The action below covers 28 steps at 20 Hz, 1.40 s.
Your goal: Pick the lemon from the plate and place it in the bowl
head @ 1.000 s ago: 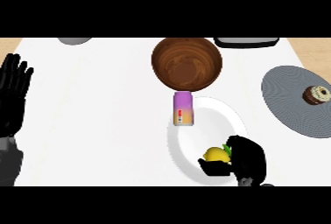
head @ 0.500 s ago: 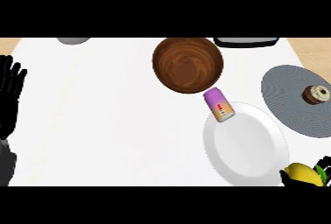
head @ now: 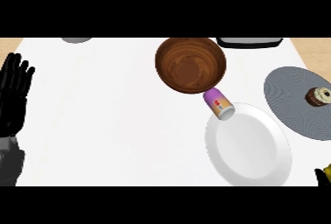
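Most of the right hand [head: 321, 176] lies beyond the view's lower right corner; only a small black part shows there, and whether its fingers are curled or straight cannot be told. Touching that black part is a sliver of yellow at the very edge, the lemon [head: 328, 169]. It is off the white plate [head: 249, 151] and well apart from the wooden bowl [head: 191, 64]. Too little of the lemon shows to tell its long axis or which way its ends point, and whether the hand has hold of it cannot be confirmed.

The white plate sits on the white bench [head: 116, 113], right of centre, with nothing on its face. A small purple bottle [head: 219, 103] lies tipped on its side, its lower end over the plate's upper rim and its upper end touching or just beside the bowl's lower rim. The bowl holds nothing.

At the right, a grey mat [head: 291, 105] is cut off by the edge and carries a small brown-and-white item [head: 319, 96], too small to identify. A dark tray-like object [head: 249, 42] and a grey object [head: 77, 40] are both cut off at the top.

The left hand [head: 14, 94] rests at the left edge, fingers straight and pointing up, holding nothing.
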Motion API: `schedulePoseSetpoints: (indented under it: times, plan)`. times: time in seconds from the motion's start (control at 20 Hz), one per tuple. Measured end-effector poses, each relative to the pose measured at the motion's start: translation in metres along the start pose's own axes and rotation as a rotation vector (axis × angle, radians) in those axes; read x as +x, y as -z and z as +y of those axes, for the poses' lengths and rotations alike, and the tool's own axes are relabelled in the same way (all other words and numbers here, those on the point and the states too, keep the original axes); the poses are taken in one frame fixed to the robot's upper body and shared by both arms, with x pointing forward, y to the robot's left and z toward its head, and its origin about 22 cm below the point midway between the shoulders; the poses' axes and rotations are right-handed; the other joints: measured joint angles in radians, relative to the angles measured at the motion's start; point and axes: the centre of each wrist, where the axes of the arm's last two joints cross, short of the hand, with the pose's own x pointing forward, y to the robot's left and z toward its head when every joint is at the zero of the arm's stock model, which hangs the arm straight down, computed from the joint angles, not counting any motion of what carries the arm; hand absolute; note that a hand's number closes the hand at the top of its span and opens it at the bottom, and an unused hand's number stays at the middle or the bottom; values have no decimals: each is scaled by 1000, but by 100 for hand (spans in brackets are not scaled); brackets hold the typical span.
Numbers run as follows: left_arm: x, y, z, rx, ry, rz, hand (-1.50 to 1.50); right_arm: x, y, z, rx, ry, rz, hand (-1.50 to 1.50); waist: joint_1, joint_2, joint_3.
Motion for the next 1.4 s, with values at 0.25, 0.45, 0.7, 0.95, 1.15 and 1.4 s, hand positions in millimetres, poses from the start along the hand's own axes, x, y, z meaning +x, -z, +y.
schedulePoseSetpoints:
  times: [0.25, 0.45, 0.7, 0.95, 1.15, 1.4]
  plan:
    - [2, 5, -7, -20, -6, 2, 0, 26, 11, -22, -103, 91, -76, 150, 20, 3, -1]
    - [3, 8, -12, -39, -10, -5, 0, 53, 14, -36, -150, 208, -143, 150, 38, 5, -2]
    - [3, 10, -15, -56, -18, -6, 0, 91, 16, -55, -142, 334, -235, 150, 54, 7, -2]
    - [2, 12, -15, -67, -15, -6, 0, 136, 32, -70, -75, 422, -316, 150, 64, 9, -3]
    - [1, 13, -22, -75, -20, -13, 0, 179, 50, -73, -5, 421, -347, 150, 65, 10, -2]
    - [1, 11, -22, -65, -18, -15, 0, 228, 70, -58, 90, 397, -338, 150, 64, 11, -1]
